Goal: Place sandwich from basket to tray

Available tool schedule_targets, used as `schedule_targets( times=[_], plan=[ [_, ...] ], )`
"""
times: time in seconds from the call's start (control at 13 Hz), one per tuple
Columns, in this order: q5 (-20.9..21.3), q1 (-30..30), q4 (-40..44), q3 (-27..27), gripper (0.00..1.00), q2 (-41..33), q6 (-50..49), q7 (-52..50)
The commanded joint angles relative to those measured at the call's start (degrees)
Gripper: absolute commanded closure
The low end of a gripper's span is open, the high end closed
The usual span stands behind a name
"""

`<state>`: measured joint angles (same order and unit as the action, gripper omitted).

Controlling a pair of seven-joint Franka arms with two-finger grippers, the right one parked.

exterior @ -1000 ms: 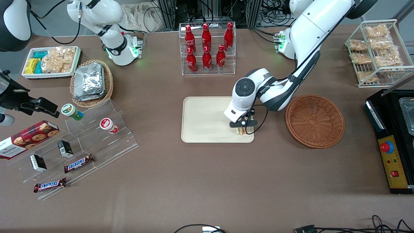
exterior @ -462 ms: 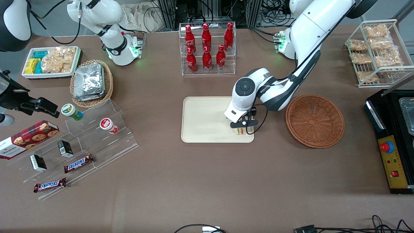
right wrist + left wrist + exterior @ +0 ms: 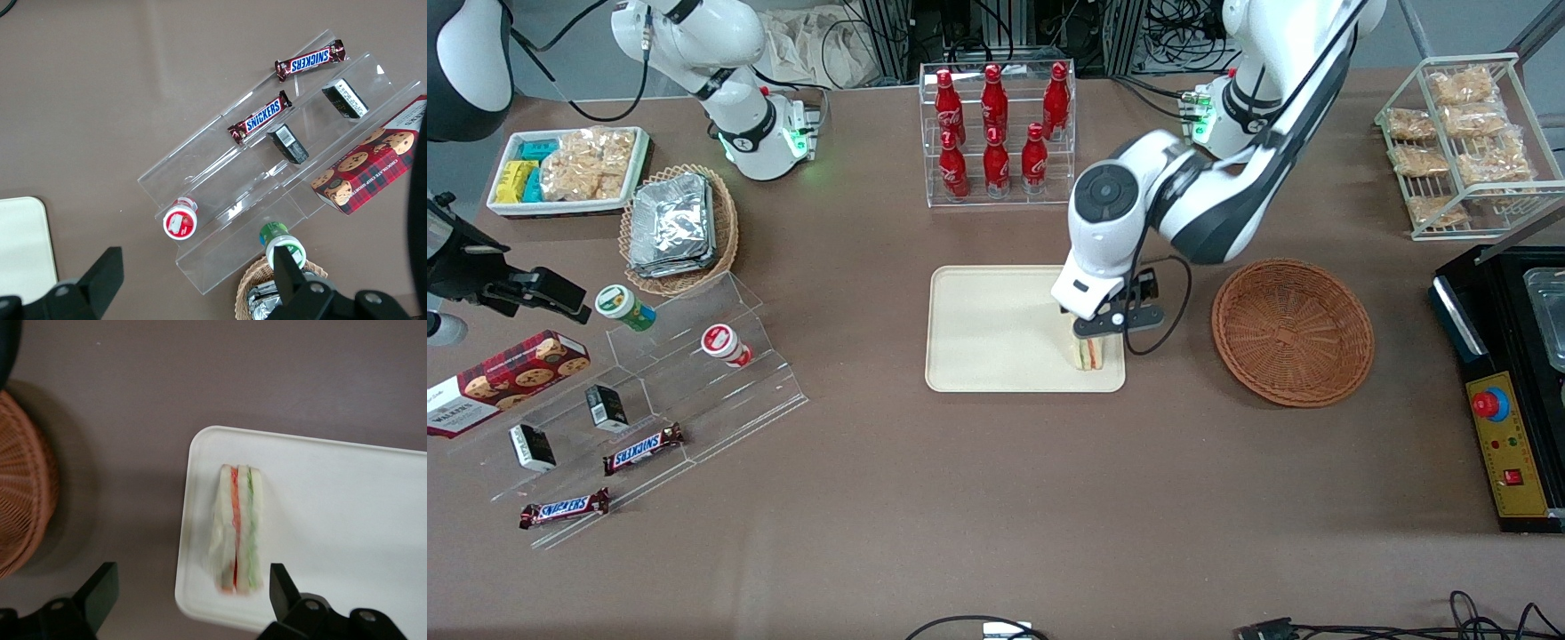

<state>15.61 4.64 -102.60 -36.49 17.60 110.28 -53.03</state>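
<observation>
One sandwich (image 3: 1087,354) stands on edge on the one tray (image 3: 987,333), frame centre; gripper (image 3: 1104,322) above it, fingers (image 3: 100,590) spread wide, holding nothing. One basket (image 3: 1292,332) beside tray.

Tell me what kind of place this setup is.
Probably a robot lab staged as a snack shop: cola bottles in a clear rack, Snickers bars on acrylic steps, and a gripper, open, above a sandwich on a tray.
</observation>
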Motion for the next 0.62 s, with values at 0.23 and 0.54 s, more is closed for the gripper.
schedule_targets(
  times=[0.23, 0.54],
  plan=[
    [-9.62, -1.21, 4.08, 14.39, 0.0, -14.76, -12.19, 22.23],
    [-11.99, -1.12, -0.67, 28.2, 0.0, -22.77, -13.5, 39.56]
  ],
)
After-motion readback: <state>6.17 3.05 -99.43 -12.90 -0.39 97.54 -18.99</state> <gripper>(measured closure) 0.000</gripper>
